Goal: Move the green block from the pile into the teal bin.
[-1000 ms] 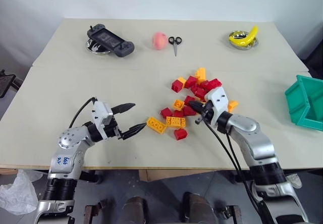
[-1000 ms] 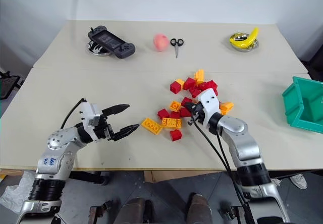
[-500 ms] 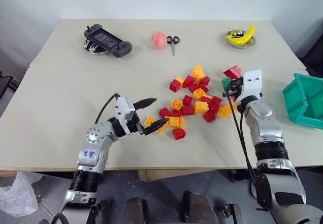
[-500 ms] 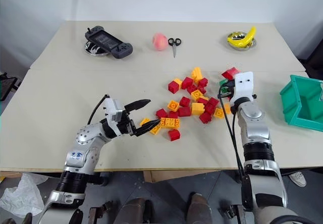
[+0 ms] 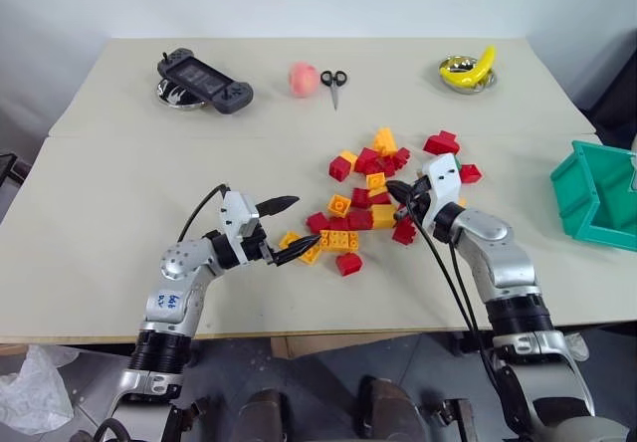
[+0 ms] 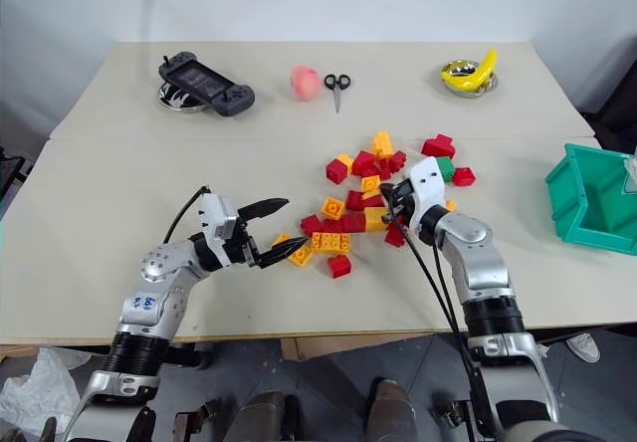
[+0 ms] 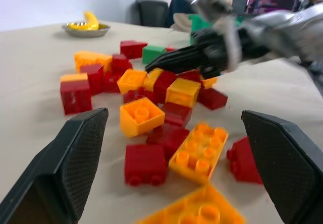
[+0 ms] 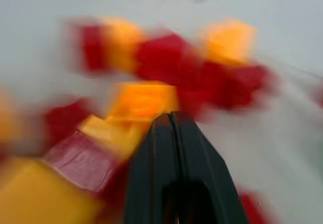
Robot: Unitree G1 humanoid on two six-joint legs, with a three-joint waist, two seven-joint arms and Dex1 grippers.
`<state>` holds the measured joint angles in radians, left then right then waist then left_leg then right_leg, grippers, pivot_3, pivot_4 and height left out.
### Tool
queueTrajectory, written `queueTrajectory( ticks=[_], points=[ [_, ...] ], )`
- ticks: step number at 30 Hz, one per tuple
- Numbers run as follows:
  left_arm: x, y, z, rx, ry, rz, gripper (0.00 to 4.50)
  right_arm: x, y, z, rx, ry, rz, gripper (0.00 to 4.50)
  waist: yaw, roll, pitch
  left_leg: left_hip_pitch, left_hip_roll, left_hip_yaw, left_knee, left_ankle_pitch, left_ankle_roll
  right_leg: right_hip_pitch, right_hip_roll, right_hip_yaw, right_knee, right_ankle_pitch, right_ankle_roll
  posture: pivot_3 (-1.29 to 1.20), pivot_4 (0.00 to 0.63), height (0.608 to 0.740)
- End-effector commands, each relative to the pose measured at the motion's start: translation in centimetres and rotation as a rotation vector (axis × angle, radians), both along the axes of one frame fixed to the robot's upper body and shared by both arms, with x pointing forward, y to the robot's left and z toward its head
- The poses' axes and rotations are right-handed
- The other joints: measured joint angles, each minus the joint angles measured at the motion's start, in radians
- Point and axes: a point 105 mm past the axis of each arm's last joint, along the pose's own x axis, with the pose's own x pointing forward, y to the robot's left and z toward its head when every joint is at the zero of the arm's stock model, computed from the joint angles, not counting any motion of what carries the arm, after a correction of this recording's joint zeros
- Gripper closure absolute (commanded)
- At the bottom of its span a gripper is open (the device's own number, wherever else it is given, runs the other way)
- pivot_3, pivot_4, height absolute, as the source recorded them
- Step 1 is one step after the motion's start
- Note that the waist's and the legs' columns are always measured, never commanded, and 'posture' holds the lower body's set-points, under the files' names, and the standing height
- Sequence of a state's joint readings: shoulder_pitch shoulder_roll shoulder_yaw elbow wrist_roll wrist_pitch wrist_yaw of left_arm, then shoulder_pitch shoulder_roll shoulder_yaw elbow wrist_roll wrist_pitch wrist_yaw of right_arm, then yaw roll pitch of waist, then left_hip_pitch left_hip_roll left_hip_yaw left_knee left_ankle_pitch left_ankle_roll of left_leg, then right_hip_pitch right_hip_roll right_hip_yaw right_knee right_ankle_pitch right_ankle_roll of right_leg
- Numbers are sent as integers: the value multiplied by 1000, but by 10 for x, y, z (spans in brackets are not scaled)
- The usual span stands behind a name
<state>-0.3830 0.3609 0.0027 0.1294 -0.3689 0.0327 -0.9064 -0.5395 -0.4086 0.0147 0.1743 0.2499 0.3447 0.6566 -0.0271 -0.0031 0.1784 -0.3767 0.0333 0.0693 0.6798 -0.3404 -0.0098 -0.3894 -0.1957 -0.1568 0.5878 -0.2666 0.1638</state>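
Nearest the front edge of the worktop [image 5: 100, 263], the left claw [image 5: 289, 229] is gaping, holding nothing. Farther in, the right claw [image 6: 390, 196] is pinched empty, nosing into the pile [image 5: 373, 198]. The green block [image 6: 445, 169], small and studded, is lying at the pile's far right; the teal bin [image 5: 595, 191] by the right edge is waiting.

A lab or office: plain white walls, pale worktable [image 5: 129, 213], office chair [image 7: 151, 12] behind.

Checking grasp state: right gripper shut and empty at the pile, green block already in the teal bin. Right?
Not quite. The green block lies on the table behind the right gripper at the pile's edge, not in the teal bin; the right eye view shows it. The rest holds.
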Motion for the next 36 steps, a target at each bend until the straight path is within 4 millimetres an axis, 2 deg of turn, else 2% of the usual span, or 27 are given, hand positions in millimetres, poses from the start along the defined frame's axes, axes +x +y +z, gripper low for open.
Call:
queueTrajectory(
  ticks=[1,2,5,10,13,18,22,25,28,31,34,36],
  points=[
    [-2,15,8,-3,-35,30,0,-23,0,6,-35,27,106,4479,4,0,0,0,0,0,0,0,0,0,0,0,0,0,0,0,150,740],
    [-3,19,6,4,-30,36,0,-30,-6,8,-37,25,120,4479,8,0,0,0,0,0,1,0,0,0,0,0,0,0,0,0,150,740],
    [-5,31,3,24,-22,53,0,-49,-42,24,0,-26,79,4479,27,0,0,0,0,0,1,0,0,0,0,0,0,0,0,0,150,740],
    [-6,32,5,28,-30,53,0,-53,-107,36,74,-58,-153,4479,30,0,0,-1,0,1,2,0,0,0,0,0,0,0,0,0,150,740],
    [-5,32,7,30,-36,56,0,-67,-140,24,46,-26,-250,3898,31,0,0,-1,0,1,1,0,0,0,0,0,0,0,0,0,150,740],
    [-5,32,7,34,-43,56,0,-84,-174,17,38,-41,-406,2242,29,0,0,-1,0,1,1,0,0,0,0,0,0,0,0,0,150,740],
    [-6,40,10,38,-49,63,0,-94,-184,10,28,-43,-473,872,26,0,0,0,0,1,1,0,0,0,0,1,0,0,0,0,150,740],
    [-4,45,11,45,-52,76,0,-94,-178,5,23,-33,-458,25,26,0,0,0,0,1,1,0,0,0,0,1,0,0,0,0,150,740],
    [-1,41,13,47,-56,72,0,-76,-154,17,4,-70,-389,25,23,0,0,1,0,2,1,0,0,0,0,2,1,0,0,0,150,740],
    [0,34,13,46,-65,56,0,-44,-138,40,-37,-120,-416,25,19,0,0,1,0,3,2,0,0,-1,0,4,2,0,0,0,150,740],
    [-1,28,13,42,-69,46,0,-10,-133,37,-61,60,-501,25,17,0,0,2,0,4,2,0,0,-2,0,5,3,0,0,0,150,740],
    [-1,27,12,39,-70,47,0,2,-130,42,-58,68,-522,25,26,0,0,1,0,4,1,0,0,-2,0,4,3,0,0,0,150,740]
  ],
)
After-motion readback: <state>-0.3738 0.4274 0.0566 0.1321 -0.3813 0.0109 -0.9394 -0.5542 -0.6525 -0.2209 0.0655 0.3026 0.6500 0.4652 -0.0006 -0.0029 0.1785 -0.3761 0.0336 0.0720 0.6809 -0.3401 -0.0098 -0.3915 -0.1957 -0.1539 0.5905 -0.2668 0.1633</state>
